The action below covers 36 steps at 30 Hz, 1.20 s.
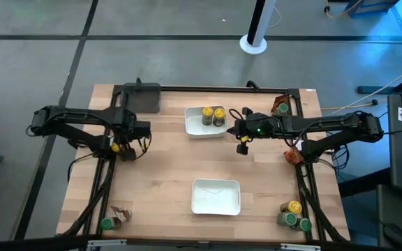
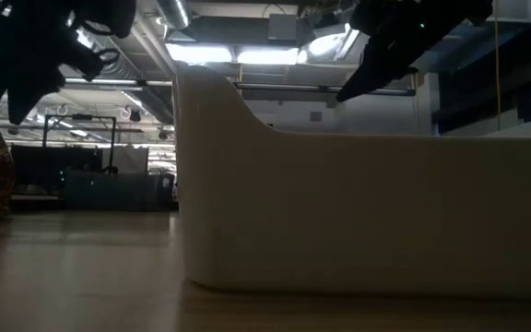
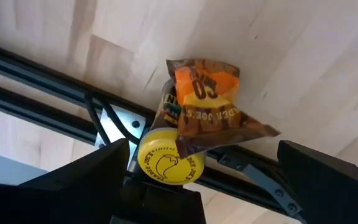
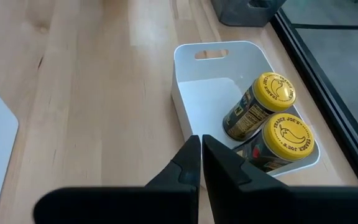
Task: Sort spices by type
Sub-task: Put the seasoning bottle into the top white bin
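At the table's left edge a yellow-lidded jar (image 3: 166,163) sits beside a black frame rail. A crinkled brown-orange packet (image 3: 209,106) lies against the jar's side and partly over its lid. My left gripper (image 3: 216,186) hangs open above both, pointing down, a finger on either side, touching neither; in the high view it is (image 1: 125,152). My right gripper (image 4: 201,163) is shut and holds nothing, hovering near the far white tray (image 4: 185,74), which holds two yellow-lidded jars (image 4: 267,115). In the high view it is (image 1: 243,146).
A second white tray (image 1: 216,196) lies near the front middle. A green-lidded jar (image 1: 107,224) and a packet (image 1: 122,213) sit front left, several jars (image 1: 293,216) front right, two packets (image 1: 293,156) at the right edge. A dark bin (image 1: 140,96) stands far left.
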### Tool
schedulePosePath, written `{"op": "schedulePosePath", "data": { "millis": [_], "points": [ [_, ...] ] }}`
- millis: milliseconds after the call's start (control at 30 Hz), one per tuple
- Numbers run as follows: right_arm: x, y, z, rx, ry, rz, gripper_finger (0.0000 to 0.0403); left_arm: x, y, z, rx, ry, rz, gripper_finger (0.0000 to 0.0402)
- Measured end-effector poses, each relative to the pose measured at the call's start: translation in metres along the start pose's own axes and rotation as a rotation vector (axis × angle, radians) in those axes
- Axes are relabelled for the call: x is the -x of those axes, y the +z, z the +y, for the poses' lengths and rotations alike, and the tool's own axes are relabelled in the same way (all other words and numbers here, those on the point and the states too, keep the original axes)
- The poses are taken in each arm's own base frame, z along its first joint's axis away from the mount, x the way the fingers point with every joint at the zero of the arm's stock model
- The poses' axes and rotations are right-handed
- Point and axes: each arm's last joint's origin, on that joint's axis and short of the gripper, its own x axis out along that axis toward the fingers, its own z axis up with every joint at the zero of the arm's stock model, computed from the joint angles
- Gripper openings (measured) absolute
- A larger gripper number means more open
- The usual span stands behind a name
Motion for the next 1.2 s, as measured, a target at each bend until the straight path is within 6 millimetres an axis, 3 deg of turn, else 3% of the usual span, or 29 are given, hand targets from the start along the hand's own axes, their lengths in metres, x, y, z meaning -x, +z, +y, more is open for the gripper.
{"op": "schedulePosePath", "data": {
  "millis": [267, 500, 667, 1200],
  "points": [
    [0.0, 0.0, 0.0, -0.008, 0.0, 0.0, 0.0019, -0.001, -0.024, 0.009, -0.003, -0.019, -0.089, 0.0392],
    [0.0, 0.0, 0.0, -0.012, 0.001, -0.001, 0.0019, -0.029, -0.035, 0.012, -0.013, 0.008, -0.014, 0.0392],
    [0.0, 0.0, 0.0, -0.011, 0.001, -0.002, 0.0019, -0.044, -0.034, 0.013, -0.033, 0.052, 0.049, 0.0392],
    [0.0, 0.0, 0.0, -0.012, 0.001, -0.003, 0.0019, -0.059, -0.015, 0.006, -0.017, 0.103, 0.106, 0.0392]
  ]
}}
